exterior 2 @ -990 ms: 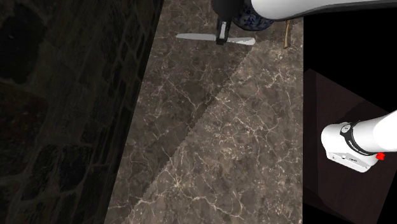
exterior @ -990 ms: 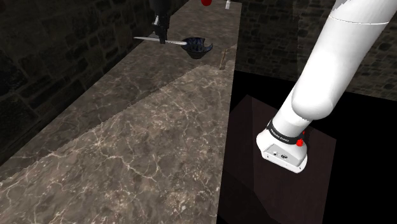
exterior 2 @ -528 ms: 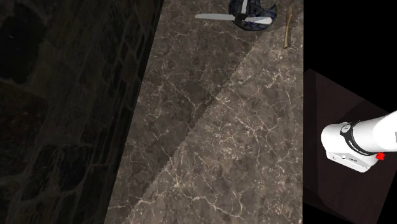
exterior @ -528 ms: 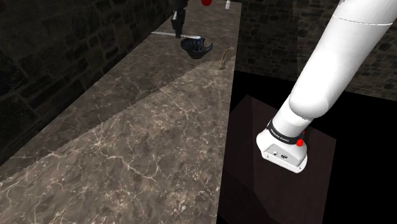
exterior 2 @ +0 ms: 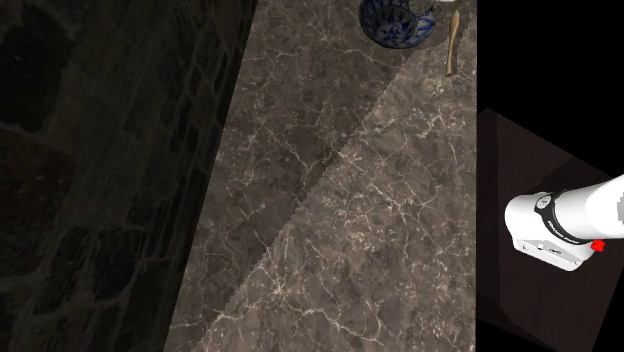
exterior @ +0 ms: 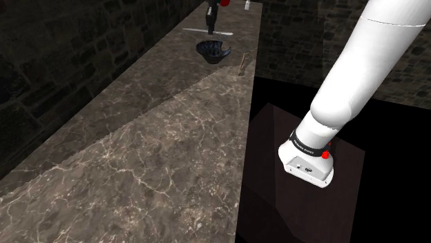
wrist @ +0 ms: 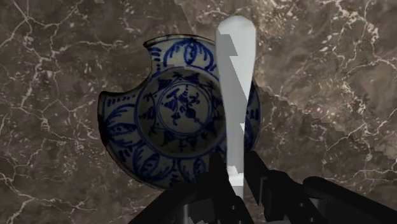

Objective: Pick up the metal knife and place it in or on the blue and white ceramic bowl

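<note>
The blue and white patterned bowl (exterior: 213,52) stands at the far end of the marble counter (exterior: 159,131); it also sits at the top edge of the second exterior view as bowl (exterior 2: 397,22). My gripper (exterior: 210,19) hangs above and just behind it, shut on the pale grey knife (exterior: 207,32), which lies level across the fingers. In the wrist view the knife (wrist: 234,89) reaches out over the bowl (wrist: 165,121), crossing its rim on one side, with my gripper (wrist: 235,177) clasping the knife near its middle.
A thin wooden stick (exterior: 242,64) lies beside the bowl near the counter's edge, seen again as stick (exterior 2: 453,45). A small red thing (exterior: 222,2) and a white one (exterior: 246,5) stand at the far end. A dark stone wall (exterior: 62,55) borders the counter.
My gripper has carried the knife farther away and to the shoulder view's right, from beside the bowl to over it. It has left the top of the second exterior view.
</note>
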### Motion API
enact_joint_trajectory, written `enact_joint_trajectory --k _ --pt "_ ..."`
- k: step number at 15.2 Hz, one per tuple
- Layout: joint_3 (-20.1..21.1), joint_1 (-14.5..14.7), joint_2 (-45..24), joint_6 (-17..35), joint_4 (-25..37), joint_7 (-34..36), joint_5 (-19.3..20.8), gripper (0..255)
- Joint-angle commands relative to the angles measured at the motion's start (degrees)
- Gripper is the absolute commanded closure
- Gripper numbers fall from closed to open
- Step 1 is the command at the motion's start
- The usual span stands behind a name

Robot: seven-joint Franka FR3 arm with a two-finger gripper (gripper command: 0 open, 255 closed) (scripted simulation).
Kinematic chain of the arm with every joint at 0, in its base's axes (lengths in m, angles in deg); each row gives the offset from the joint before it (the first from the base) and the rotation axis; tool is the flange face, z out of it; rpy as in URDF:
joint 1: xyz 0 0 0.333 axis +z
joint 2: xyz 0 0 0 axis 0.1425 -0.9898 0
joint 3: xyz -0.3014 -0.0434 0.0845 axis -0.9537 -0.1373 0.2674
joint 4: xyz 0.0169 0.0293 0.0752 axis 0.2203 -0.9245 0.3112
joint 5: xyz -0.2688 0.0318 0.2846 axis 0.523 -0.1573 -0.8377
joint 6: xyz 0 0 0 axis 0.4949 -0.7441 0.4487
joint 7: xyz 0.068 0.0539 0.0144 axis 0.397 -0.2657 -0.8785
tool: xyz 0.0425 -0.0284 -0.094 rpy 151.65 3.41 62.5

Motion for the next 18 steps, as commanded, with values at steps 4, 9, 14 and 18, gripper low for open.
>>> enact_joint_trajectory --k 4,9,14,18 --pt "-2.12 -2.72 -1.50 0.26 1.33 -5.05 -0.42 255" --pt "-2.12 -2.73 -2.29 3.91 -1.54 -5.02 -0.45 255" --pt "-2.11 -2.74 -3.35 7.51 -4.07 -5.01 -0.51 255" --pt "-2.10 -2.76 -4.40 10.34 -5.85 -5.01 -0.56 255"
